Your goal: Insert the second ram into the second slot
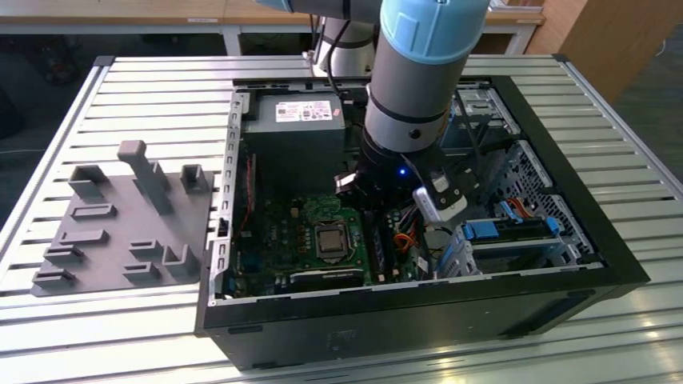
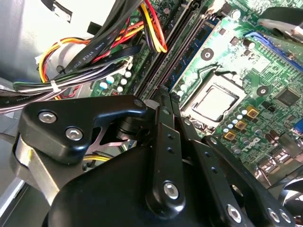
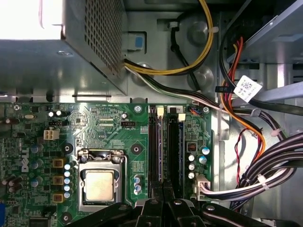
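Lying seated in its slot (image 3: 181, 156), second ram (image 3: 161, 151) just beneath hand (image 3: 163, 189).

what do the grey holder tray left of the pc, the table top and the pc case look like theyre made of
Holder tray: matte grey plastic, possibly printed; dull, blocky uprights. Table top: likely aluminium; pale ribbed slats with soft sheen. PC case: black outer frame and bare grey sheet metal inside, with punched vent holes. The gripper hangs over the memory slots.

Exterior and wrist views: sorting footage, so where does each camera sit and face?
Exterior view: off the arm, high, looking down into the open computer case; arm shows.
First wrist view: on the wrist, facing straight onto the motherboard; pincer shows.
Second wrist view: on the wrist, slanting across it; pincer shows.
Both wrist views share the processor socket.
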Motion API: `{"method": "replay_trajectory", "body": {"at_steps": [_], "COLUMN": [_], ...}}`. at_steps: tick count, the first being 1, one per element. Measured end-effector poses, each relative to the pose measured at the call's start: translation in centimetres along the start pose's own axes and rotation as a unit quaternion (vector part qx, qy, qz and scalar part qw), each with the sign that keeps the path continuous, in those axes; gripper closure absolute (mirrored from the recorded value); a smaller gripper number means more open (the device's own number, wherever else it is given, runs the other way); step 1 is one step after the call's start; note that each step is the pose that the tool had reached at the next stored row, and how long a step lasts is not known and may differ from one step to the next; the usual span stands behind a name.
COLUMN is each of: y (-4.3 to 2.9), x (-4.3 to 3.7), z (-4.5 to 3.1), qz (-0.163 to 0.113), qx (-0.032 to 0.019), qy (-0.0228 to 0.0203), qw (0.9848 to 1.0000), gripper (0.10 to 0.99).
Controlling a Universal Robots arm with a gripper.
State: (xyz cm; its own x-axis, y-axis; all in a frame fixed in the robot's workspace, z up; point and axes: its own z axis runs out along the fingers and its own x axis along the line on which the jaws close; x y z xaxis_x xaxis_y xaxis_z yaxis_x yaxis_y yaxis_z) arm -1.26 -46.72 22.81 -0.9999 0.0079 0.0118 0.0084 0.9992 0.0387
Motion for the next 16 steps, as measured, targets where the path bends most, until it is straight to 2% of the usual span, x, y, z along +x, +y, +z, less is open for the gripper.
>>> {"method": "replay_trajectory", "body": {"at_steps": [16], "y": [-0.12], "x": [0.05], "z": [0.39], "qz": [0.0], "qx": [0.0001], "qy": [0.0025], "qw": [1.0], "gripper": [0.973]}}
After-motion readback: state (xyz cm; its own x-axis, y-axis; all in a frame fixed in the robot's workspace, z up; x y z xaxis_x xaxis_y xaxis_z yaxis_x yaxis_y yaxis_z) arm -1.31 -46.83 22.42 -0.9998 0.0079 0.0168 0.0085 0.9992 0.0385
